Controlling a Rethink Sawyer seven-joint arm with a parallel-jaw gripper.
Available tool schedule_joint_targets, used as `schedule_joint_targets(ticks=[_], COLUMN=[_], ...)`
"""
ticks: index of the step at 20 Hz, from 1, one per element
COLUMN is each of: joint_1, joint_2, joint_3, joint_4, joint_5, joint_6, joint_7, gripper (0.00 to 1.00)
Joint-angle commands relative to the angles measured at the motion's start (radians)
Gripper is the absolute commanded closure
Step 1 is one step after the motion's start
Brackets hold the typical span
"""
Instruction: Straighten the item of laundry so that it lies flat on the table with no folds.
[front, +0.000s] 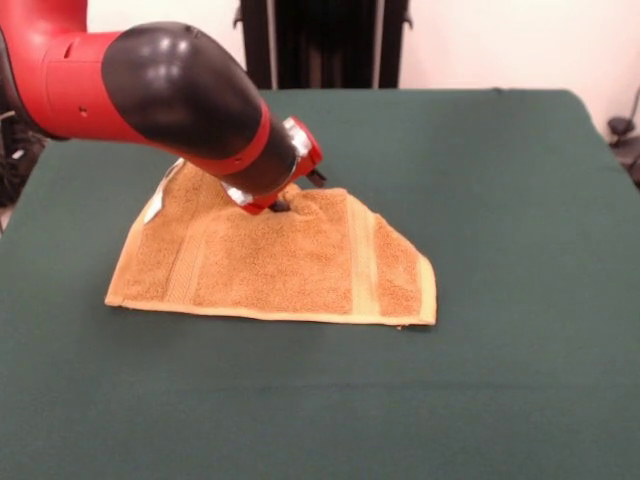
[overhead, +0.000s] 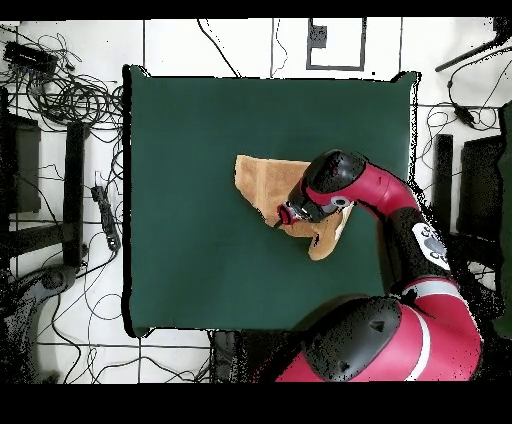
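Roughly triangular as it lies: orange-tan towel (front: 290, 265) folded over on itself, long straight edge toward the camera in the front view, running left to right and dropping slightly to the right. Peaks at the far side, under the gripper. 2 paler woven bands visible, 1 near the left end, 1 near the right, both running across the long axis. Small white patch at the far-left edge, partly behind the arm. Sits near the middle of the green table (front: 520, 190), a little left of centre in the front view; in the overhead view (overhead: 262, 182), right of centre, partly under the arm.

Nothing else on the cloth. Beyond the table edges in the overhead view, tangled cables (overhead: 70, 95) on a tiled floor and dark stands.

Red and black arm (front: 170, 95) across the towel's far-left part, hiding it. Gripper (front: 280, 205) down at the towel's raised far edge, touching the fabric; fingers spread apart, so open, not clenched on the cloth.
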Motion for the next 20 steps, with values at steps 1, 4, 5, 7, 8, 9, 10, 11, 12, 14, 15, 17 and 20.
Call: schedule_joint_targets(ticks=[1,4,5,7,8,9,10,11,12,14,15,17,20], joint_1=[0.020,0.038,0.047,0.068,0.078,0.091,0.103,0.116,0.128,0.152,0.163,0.178,0.176], joint_2=[0.063,-0.027,-0.068,-0.138,-0.171,-0.199,-0.226,-0.248,-0.267,-0.300,-0.312,-0.321,-0.311], joint_3=[0.109,0.080,0.067,0.044,0.032,0.016,-0.001,-0.019,-0.036,-0.063,-0.075,-0.089,-0.086], joint_4=[-0.013,0.039,0.055,0.072,0.078,0.081,0.089,0.098,0.103,0.113,0.116,0.106,0.082], joint_5=[0.001,0.004,0.007,0.002,-0.006,-0.025,-0.037,-0.045,-0.051,-0.057,-0.056,-0.055,-0.070], joint_6=[-0.203,-0.170,-0.151,-0.132,-0.132,-0.150,-0.165,-0.174,-0.180,-0.184,-0.185,-0.189,-0.272], joint_7=[0.041,0.096,0.120,0.151,0.163,0.173,0.189,0.210,0.228,0.250,0.257,0.261,0.206], gripper=[0.00,0.00,0.00,0.00,0.00,0.00,0.00,0.00,0.00,0.00,0.00,0.00,0.00])
